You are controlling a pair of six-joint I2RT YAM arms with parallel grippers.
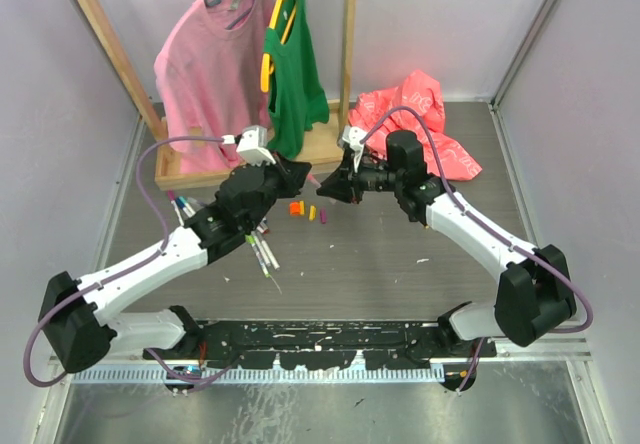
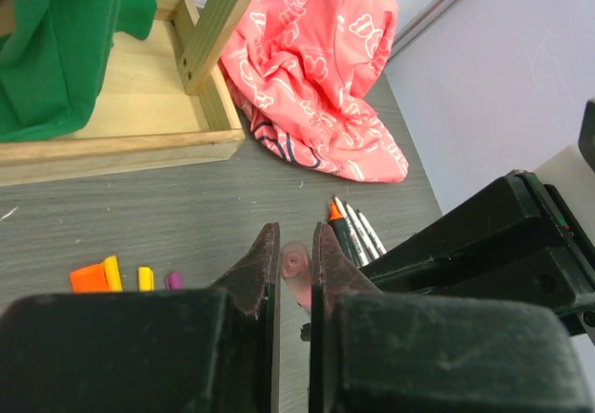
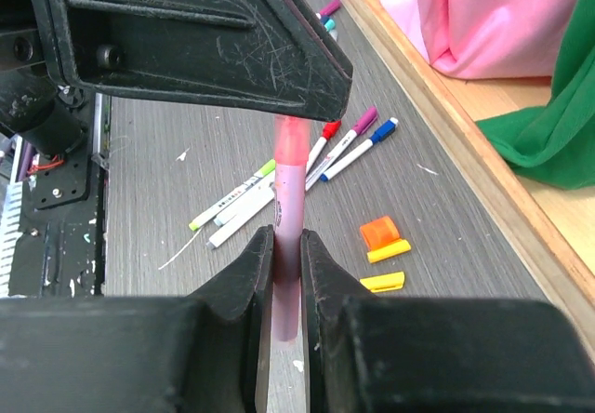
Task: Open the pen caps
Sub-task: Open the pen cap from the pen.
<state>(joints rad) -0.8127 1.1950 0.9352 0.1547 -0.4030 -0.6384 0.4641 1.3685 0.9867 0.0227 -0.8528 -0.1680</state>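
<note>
- Right wrist view: the right tool (image 3: 287,246) is clenched on the barrel of a pink pen (image 3: 287,194), which is held off the worktop (image 3: 186,199) and runs up into the left tool's black jaws.
- Left wrist view: the left tool (image 2: 296,246) is clamped on the pen's pink end (image 2: 296,266), seen end-on, with the barrel hidden.
- Top view: both tools meet mid-worktop, and the pen is barely visible.
- Loose caps (image 1: 296,207), orange, yellow and purple, lie just beside them.
- Spare pens (image 3: 244,204) lie farther off.
</note>
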